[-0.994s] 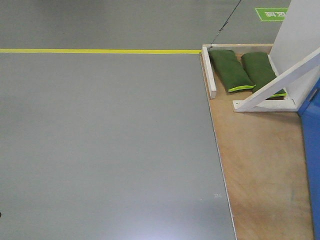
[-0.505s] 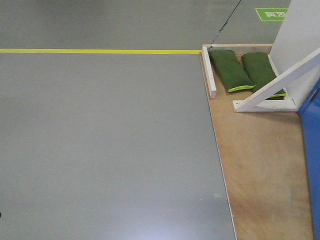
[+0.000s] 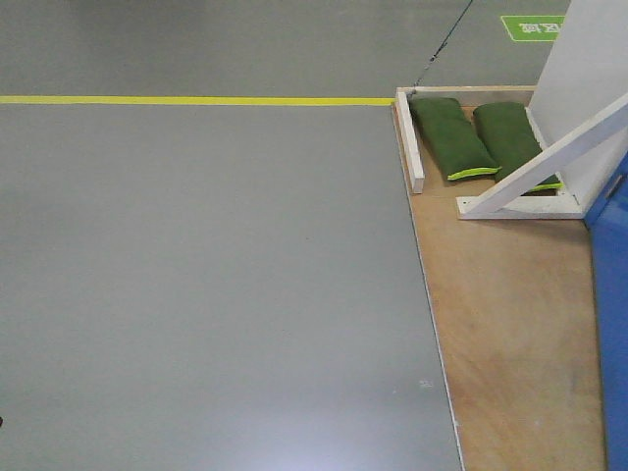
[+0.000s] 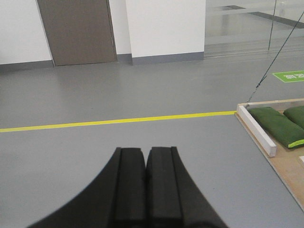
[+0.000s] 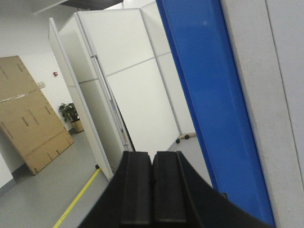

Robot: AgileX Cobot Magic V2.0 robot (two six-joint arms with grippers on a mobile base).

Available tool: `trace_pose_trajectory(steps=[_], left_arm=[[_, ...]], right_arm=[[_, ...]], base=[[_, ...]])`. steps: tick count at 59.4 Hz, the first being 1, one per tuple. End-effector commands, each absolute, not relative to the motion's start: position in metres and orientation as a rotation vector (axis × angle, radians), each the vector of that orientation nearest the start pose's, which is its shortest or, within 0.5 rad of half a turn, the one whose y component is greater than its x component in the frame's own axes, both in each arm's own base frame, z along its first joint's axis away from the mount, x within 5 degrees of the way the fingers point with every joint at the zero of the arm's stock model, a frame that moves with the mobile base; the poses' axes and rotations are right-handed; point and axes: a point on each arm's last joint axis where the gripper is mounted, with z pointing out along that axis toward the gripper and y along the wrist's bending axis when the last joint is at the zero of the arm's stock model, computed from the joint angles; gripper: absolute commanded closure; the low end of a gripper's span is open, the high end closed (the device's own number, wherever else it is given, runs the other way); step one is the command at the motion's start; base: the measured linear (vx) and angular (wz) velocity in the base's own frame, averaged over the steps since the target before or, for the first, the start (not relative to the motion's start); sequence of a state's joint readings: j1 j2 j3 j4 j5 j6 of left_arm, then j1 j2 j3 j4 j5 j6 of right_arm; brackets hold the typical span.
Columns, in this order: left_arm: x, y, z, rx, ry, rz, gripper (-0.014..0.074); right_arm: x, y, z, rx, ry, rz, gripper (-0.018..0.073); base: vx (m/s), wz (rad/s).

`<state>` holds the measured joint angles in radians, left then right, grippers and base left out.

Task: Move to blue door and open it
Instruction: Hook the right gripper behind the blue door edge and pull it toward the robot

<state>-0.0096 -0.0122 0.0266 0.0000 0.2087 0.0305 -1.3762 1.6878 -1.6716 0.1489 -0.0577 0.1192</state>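
Little has moved over the last second: the grey floor (image 3: 196,275), the yellow floor line (image 3: 196,100) and the plywood platform (image 3: 510,324) sit where they did in the front view, while the blue door (image 3: 613,294) shows a shade wider along the lower right edge.

The door stands at the far right of the platform, just beside the white wooden frame (image 3: 549,162), whose base is weighted by two green sandbags (image 3: 451,137). From the right wrist view its blue panel (image 5: 209,95) rises close by, next to a pale jamb.

Both arms are idle. The left gripper (image 4: 145,156) points out over open floor with its pads pressed together on nothing. The right gripper (image 5: 153,159) is likewise closed and empty, aimed past the door toward the white partition panels (image 5: 128,85).

The approach looks largely done. The lever handle appears in no view, but the opening itself seems already begun.
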Motion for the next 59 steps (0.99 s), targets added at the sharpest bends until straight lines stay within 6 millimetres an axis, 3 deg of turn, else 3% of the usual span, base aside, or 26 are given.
trace_pose_trajectory(steps=[1,25,45,59], left_arm=[[0.056,-0.001,0.192,0.035,1.616,0.009,0.0526],[0.056,-0.001,0.192,0.035,1.616,0.009,0.0526],[0.056,-0.001,0.192,0.035,1.616,0.009,0.0526],[0.056,-0.001,0.192,0.035,1.616,0.009,0.0526]], right_arm=[[0.074,-0.366,0.505,0.963,0.899,-0.969,0.0567],[0.070,-0.308,0.548,0.906,0.880,-0.953,0.0567],[0.112,-0.257,0.566,0.812,0.964,-0.785,0.0567],[0.147,-0.207,0.580,0.673,0.999,-0.610,0.0567]], base=[[0.00,0.00],[0.00,0.00],[0.00,0.00],[0.00,0.00]])
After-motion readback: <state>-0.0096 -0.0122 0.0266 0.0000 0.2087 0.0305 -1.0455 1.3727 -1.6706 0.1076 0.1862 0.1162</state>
